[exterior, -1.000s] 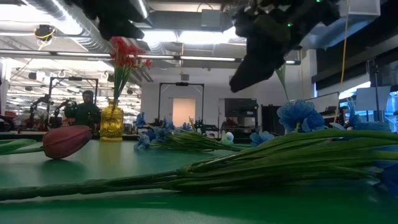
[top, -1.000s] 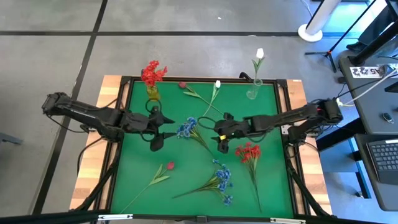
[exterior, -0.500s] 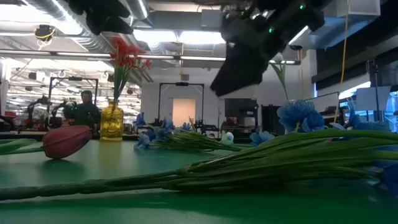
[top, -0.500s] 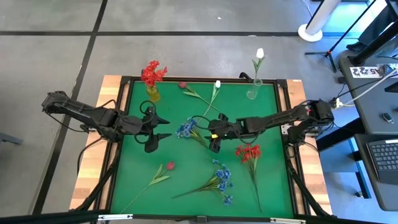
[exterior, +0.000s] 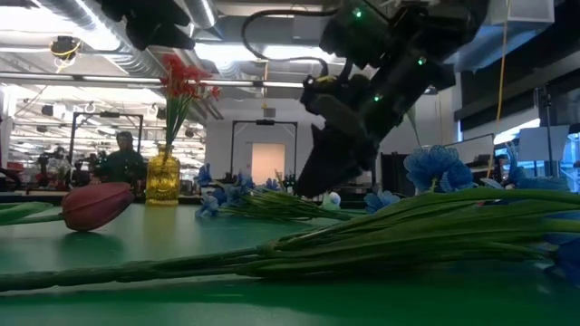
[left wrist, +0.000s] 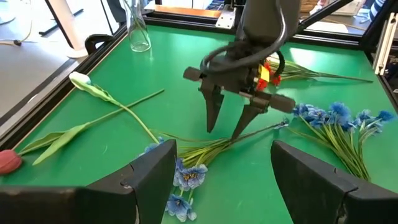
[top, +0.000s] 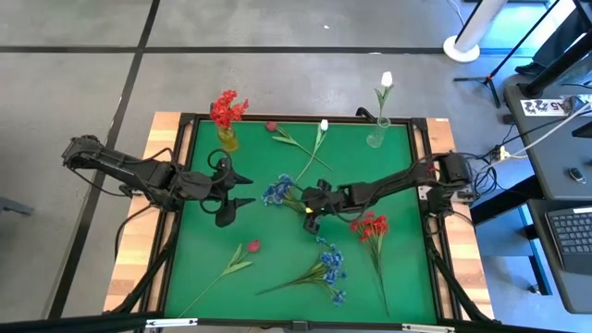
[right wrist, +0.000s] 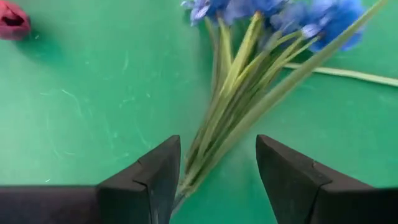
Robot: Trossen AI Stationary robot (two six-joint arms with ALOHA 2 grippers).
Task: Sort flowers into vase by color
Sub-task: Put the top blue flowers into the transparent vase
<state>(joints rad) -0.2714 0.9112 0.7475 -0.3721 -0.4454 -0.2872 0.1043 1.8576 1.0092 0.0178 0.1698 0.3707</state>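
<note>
I've got the right gripper point(top: 310, 220) at frame centre, fingers spread, empty, straddling the blue flower point(top: 277, 192) stems. Next: lower, close. Left gripper point(top: 239, 190) open, idle centre-left.

Overhead, table-level, two close wrist views

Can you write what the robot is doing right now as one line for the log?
right gripper: jaws open, straddling blue flower stem mid-table | left gripper: open, waiting left of it | nothing held
</note>
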